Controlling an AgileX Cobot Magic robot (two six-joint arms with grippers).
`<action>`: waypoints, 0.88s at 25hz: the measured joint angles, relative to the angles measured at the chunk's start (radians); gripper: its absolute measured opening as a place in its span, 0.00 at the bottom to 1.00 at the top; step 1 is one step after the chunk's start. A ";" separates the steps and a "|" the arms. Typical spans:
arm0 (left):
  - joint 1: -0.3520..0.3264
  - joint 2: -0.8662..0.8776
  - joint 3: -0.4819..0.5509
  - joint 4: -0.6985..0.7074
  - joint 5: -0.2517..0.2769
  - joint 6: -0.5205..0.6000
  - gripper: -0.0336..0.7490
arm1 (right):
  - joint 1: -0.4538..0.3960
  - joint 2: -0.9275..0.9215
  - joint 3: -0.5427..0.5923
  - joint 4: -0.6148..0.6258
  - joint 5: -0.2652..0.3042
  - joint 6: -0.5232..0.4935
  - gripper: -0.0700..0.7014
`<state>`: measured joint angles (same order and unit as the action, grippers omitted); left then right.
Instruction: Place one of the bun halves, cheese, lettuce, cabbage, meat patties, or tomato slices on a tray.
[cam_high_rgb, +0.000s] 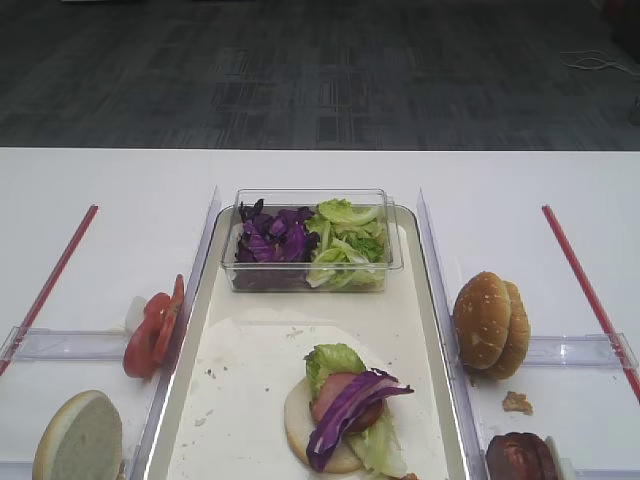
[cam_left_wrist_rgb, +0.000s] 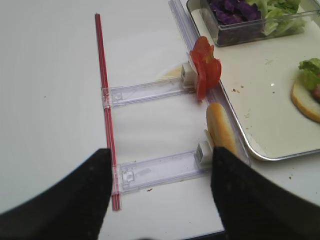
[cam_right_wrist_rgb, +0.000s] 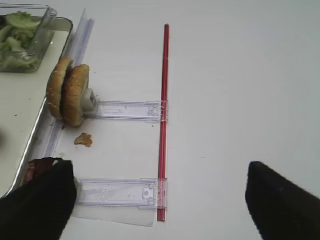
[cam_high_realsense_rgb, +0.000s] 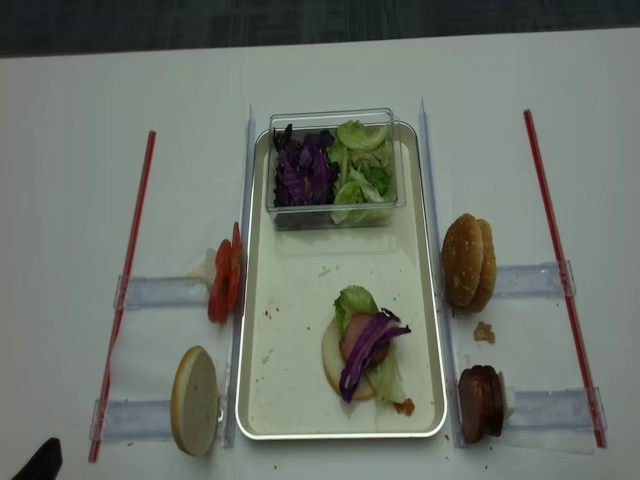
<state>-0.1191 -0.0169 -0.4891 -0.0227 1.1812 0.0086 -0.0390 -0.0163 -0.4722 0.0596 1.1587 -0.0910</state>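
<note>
On the silver tray (cam_high_rgb: 250, 400) lies a stack: a pale bun half (cam_high_rgb: 298, 425), lettuce (cam_high_rgb: 332, 360), a pinkish round slice, and a purple cabbage strip (cam_high_rgb: 350, 405) on top. To its right, two bun halves (cam_right_wrist_rgb: 68, 95) stand on edge, with meat patties (cam_high_realsense_rgb: 480, 402) nearer me. On the left are tomato slices (cam_left_wrist_rgb: 205, 67) and another bun half (cam_left_wrist_rgb: 221, 131). My right gripper (cam_right_wrist_rgb: 159, 167) hangs open over bare table beside the patties. My left gripper (cam_left_wrist_rgb: 160, 152) is open above a clear plastic rail, next to the left bun half. Neither holds anything.
A clear tub (cam_high_rgb: 310, 240) of purple cabbage and lettuce sits at the tray's far end. Clear plastic rails (cam_right_wrist_rgb: 125, 110) and red strips (cam_right_wrist_rgb: 164, 100) flank the tray on both sides. A brown crumb (cam_right_wrist_rgb: 83, 139) lies right of the tray.
</note>
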 joint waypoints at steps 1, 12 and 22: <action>0.000 0.000 0.000 0.000 0.000 0.000 0.57 | -0.023 0.000 0.000 0.000 0.000 0.000 0.98; 0.000 0.000 0.000 0.000 0.000 0.000 0.57 | -0.074 0.000 0.000 0.000 0.000 -0.004 0.97; 0.000 0.000 0.000 0.000 0.000 0.000 0.57 | -0.074 0.000 0.000 0.000 0.000 -0.003 0.92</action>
<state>-0.1191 -0.0169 -0.4891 -0.0227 1.1812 0.0086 -0.1128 -0.0163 -0.4722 0.0596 1.1587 -0.0936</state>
